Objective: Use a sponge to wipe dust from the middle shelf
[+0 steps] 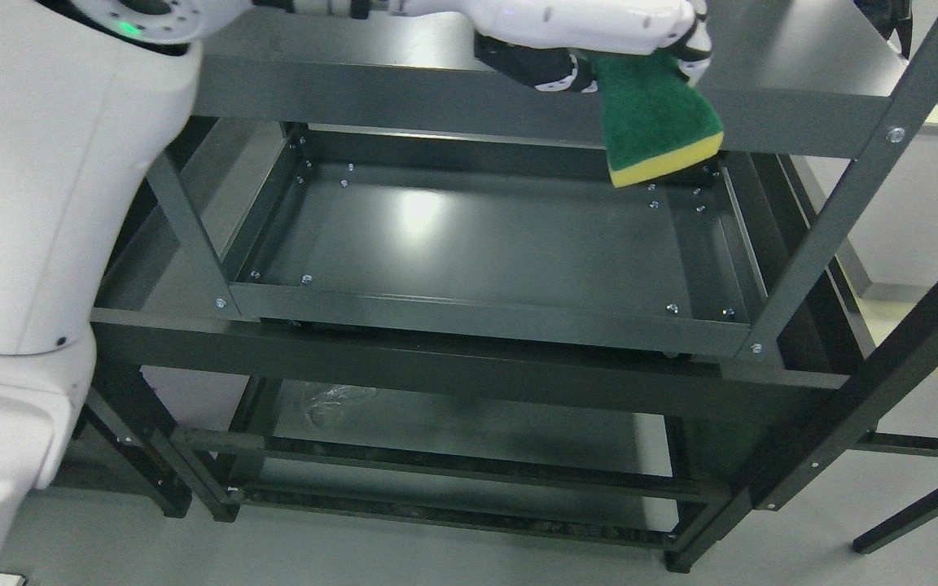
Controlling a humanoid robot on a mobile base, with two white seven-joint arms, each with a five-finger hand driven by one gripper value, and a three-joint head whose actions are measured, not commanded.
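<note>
Item: one sponge (655, 122), green scouring face over a yellow foam layer, hanging at the upper right of the frame. It is dangling yellow edge downward from one hand (599, 49), whose fingers are closing on its top edge only; most of the pad is hanging free below the grip. The arm carrying that hand is stretching across the top of the frame from the white body at the upper left, so I am reading it as the left one. No second hand is showing.

Item: one dark metal rack, three levels counted. The top shelf (795, 57) is running along the upper edge; the middle shelf (469, 236), a shallow tray with a raised lip, is sitting mid-frame under a light glare; the bottom shelf (453, 431) is lying lower centre. The sponge is hovering in front of the top shelf's front rail, above the tray's far right corner and not touching it.

Risks, as judged:
- The narrow pinch is letting the pad swing or slip out once it drags on metal.
- The hand is having to pass under the top rail; its knuckles may knock it.
- The yellow edge may catch the lip or the bolt heads.
</note>
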